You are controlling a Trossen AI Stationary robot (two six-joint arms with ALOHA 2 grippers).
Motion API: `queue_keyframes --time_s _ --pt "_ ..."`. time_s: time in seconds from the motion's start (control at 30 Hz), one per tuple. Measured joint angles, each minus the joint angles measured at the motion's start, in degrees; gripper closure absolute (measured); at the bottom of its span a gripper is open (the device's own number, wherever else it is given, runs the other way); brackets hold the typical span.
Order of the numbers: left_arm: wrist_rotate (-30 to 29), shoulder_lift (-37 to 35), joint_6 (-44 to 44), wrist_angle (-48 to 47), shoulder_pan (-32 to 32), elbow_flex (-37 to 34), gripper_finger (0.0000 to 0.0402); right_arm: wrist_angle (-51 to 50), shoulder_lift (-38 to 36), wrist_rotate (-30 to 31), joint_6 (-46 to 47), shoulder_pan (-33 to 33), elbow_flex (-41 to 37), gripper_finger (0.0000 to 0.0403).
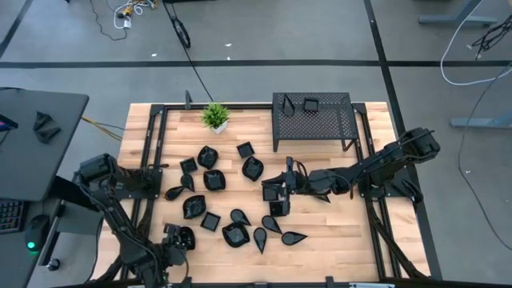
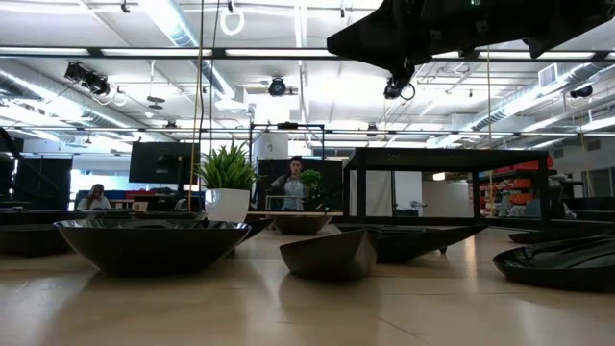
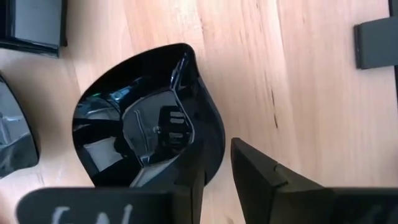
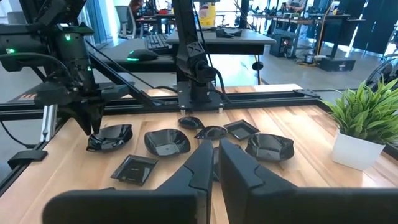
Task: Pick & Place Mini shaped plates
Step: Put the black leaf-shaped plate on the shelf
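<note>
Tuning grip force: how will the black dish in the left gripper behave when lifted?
The leaf-shaped dish looks rigid and thin-walled, so probably light. Its glossy surface reflects strongly, so it may slip between the left gripper's fingers. Those are closing on one rim edge only, so it could tilt once off the table.

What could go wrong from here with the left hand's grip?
The left hand is closing on only the thin rim of a glossy leaf-shaped plate, so it may slip or tip when lifted. Neighbouring plates lie close and could get knocked. The right hand waits shut above the table's middle.
</note>
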Motion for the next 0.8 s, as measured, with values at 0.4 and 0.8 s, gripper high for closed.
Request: queue_keyframes --time_s 0.4,0.8 --pt "0.1 2.8 -0.2 0.0 -0.3 0.0 0.0346 -0.2 0.0 0.0 0.0 0.0 0.0 0.0374" --pt "-0.4 2.8 -0.2 -0.3 -0.2 0.6 0.0389 -0.2 0.0 0.0 0.0 0.0 0.0 0.0374"
